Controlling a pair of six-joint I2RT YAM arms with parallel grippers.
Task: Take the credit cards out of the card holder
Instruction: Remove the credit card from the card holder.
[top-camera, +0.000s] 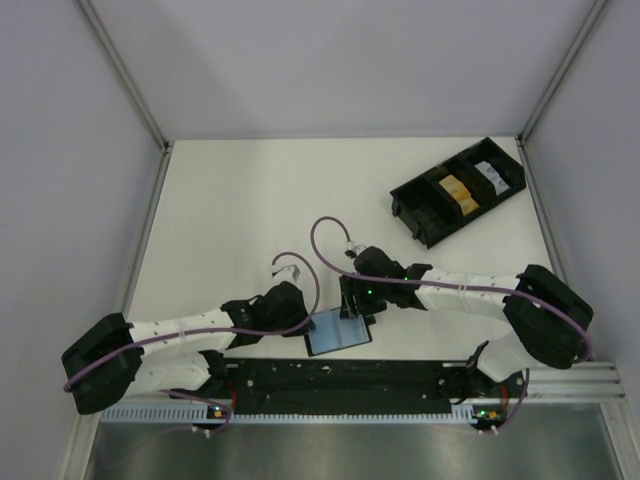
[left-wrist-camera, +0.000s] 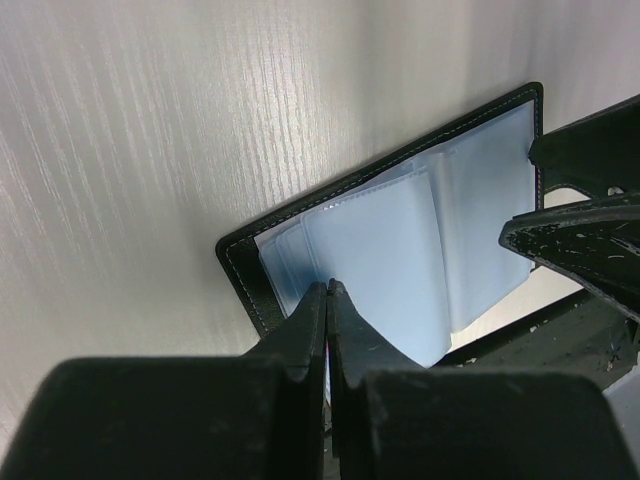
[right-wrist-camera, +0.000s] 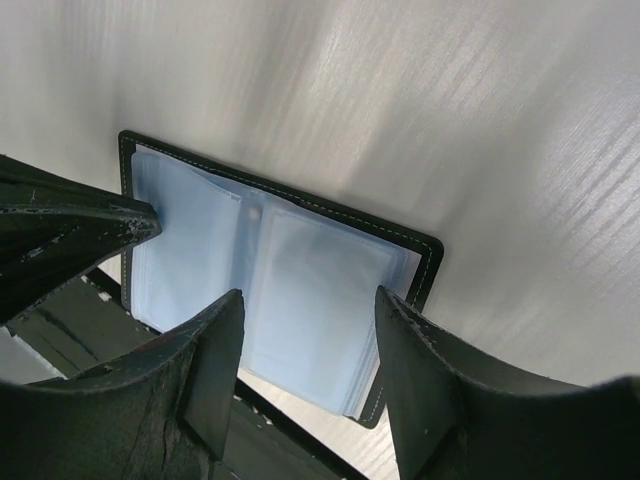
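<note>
Blue-grey plastic sleeves (left-wrist-camera: 380, 250) exposed: card holder (top-camera: 338, 335) lies open. Clenched left gripper (left-wrist-camera: 328, 292) at holder's edge, unclear if nipping sleeve. Spread right gripper (right-wrist-camera: 310, 295) above holder. Credit cards unseen; likely step: reaching a sleeve. Next needs pinch on card edge.

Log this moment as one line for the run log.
card holder: lying open on table | left gripper: shut at sleeve edge | right gripper: open over holder

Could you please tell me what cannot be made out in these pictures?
- Any credit cards: none shows through the cloudy blue sleeves of the card holder, either wrist view.
- Whether the shut left gripper pinches a sleeve: left wrist, its own fingers cover the contact.
- Contents of the black tray: top view, too small.
- Holder's near edge: right wrist, behind the open right gripper.
</note>
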